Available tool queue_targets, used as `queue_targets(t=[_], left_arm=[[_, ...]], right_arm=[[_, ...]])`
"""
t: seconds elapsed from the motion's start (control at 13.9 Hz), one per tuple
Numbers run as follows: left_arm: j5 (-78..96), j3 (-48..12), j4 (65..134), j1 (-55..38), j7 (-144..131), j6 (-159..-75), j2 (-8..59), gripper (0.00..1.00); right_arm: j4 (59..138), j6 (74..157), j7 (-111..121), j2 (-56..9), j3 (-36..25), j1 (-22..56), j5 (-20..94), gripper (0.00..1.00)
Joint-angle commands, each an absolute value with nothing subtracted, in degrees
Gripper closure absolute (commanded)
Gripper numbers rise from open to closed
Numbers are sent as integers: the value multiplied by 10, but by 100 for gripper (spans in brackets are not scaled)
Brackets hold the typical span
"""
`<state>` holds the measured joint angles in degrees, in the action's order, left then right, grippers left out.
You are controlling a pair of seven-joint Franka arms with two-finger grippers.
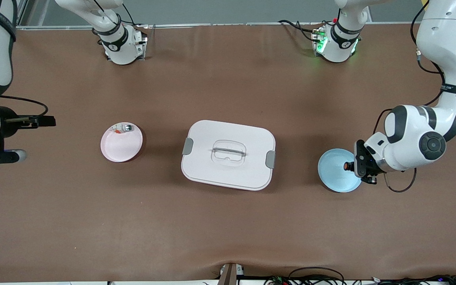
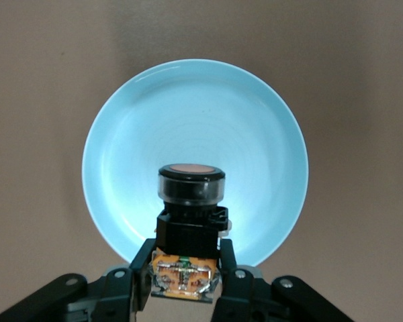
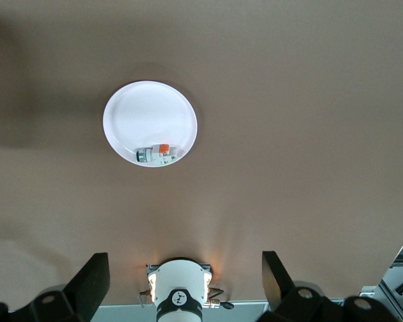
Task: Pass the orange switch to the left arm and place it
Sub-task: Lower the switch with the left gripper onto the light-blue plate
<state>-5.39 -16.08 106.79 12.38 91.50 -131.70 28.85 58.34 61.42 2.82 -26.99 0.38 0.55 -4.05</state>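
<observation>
Left gripper (image 2: 185, 285) is clamped on the orange switch (image 2: 191, 221) over the blue plate (image 1: 331, 174) at right of the front view; the box (image 1: 228, 154) lies between it and the wide-open, waiting right gripper (image 3: 185, 285) at far left.

We see 1 real obstacle: the box (image 1: 228, 154) squats mid-table between the pink plate (image 1: 121, 141) and the blue plate (image 1: 339, 170). Bare brown table (image 1: 228, 229) runs wide open nearer the front camera, and likewise toward the 2 arm bases.
</observation>
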Motion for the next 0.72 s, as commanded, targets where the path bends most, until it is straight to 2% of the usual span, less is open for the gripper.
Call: queue_targets(t=[0.0, 0.36, 0.65], left_arm=[[-64, -163, 1096, 126, 928, -1361, 294, 100], [-64, -163, 1139, 120, 922, -1429, 296, 100], [-85, -163, 1141, 118, 919, -1448, 306, 100]], right_arm=[[590, 610, 26, -264, 15, -3, -37, 0], [589, 610, 21, -261, 9, -11, -45, 0], [585, 611, -5, -246, 9, -9, -53, 0]])
